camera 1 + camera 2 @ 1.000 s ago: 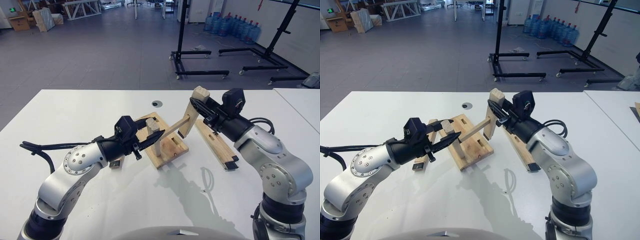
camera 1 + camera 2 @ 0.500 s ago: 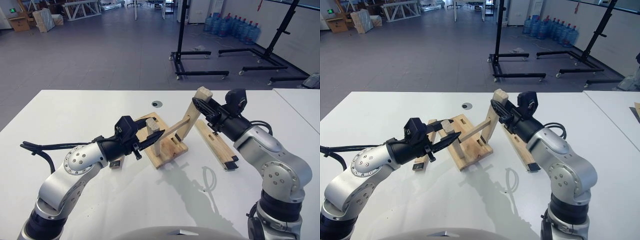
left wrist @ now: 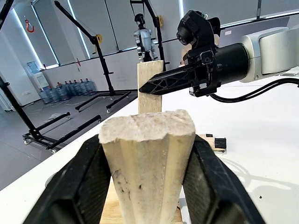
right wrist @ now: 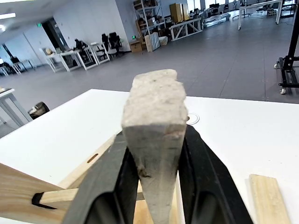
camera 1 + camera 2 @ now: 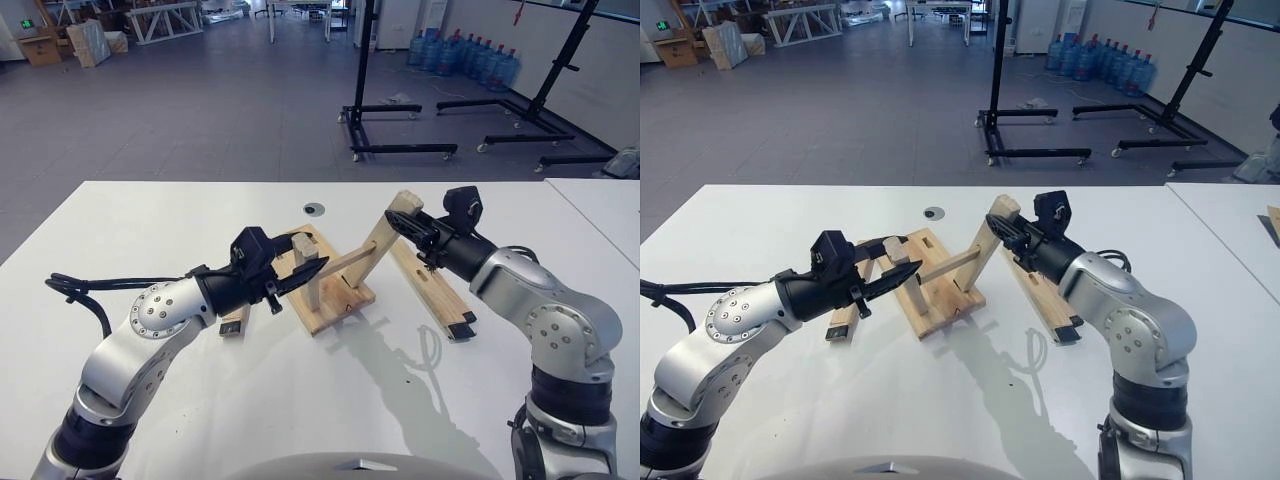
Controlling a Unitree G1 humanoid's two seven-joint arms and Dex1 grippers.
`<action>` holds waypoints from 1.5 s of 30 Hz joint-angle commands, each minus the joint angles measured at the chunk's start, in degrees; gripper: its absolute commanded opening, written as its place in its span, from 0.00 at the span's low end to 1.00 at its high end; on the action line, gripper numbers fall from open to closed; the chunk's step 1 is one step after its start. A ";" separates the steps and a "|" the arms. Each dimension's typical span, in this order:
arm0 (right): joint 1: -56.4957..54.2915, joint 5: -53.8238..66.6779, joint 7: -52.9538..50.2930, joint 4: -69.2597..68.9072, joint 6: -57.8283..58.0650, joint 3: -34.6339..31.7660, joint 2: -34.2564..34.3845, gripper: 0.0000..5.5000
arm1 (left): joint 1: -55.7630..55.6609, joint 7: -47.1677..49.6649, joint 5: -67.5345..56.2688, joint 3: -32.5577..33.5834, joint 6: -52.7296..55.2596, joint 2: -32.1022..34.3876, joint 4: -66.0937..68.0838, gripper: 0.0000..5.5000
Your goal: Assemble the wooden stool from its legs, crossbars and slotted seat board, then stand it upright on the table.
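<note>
The slotted seat board point(image 5: 345, 300) lies flat mid-table. One wooden leg point(image 5: 305, 248) stands on it, and my left gripper point(image 5: 308, 272) is shut on that leg; in the left wrist view the leg point(image 3: 147, 154) sits between both fingers point(image 3: 84, 182). A crossbar point(image 5: 345, 264) joins it to a second leg point(image 5: 377, 250), which leans over the board's right edge. My right gripper point(image 5: 398, 220) is shut on this leg near its top. In the right wrist view the leg point(image 4: 156, 121) is clamped between the black fingers point(image 4: 110, 182).
A long wooden piece point(image 5: 432, 290) with a black end lies on the table right of the board. Another wooden piece point(image 5: 233, 325) lies under my left arm. A round hole point(image 5: 314, 209) is in the tabletop behind. A second table point(image 5: 600, 200) adjoins at the right.
My right gripper has come down and slightly right with its leg, so the leg's top stands lower over the board. The left gripper and its leg have stayed nearly still.
</note>
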 commanded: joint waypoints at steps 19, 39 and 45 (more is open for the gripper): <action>-0.59 5.29 -3.48 -2.05 -14.54 -5.66 8.27 0.44 | -9.59 -3.28 -9.97 8.54 6.07 -0.37 4.70 0.60; 5.07 -8.88 -1.58 15.71 -15.24 15.35 0.43 0.44 | -8.83 -0.14 7.92 -16.48 -1.28 1.28 16.75 0.60; -0.19 -4.28 -2.75 10.73 -22.20 7.76 6.22 0.44 | -16.89 5.28 3.96 -6.74 -2.08 -7.60 16.89 0.60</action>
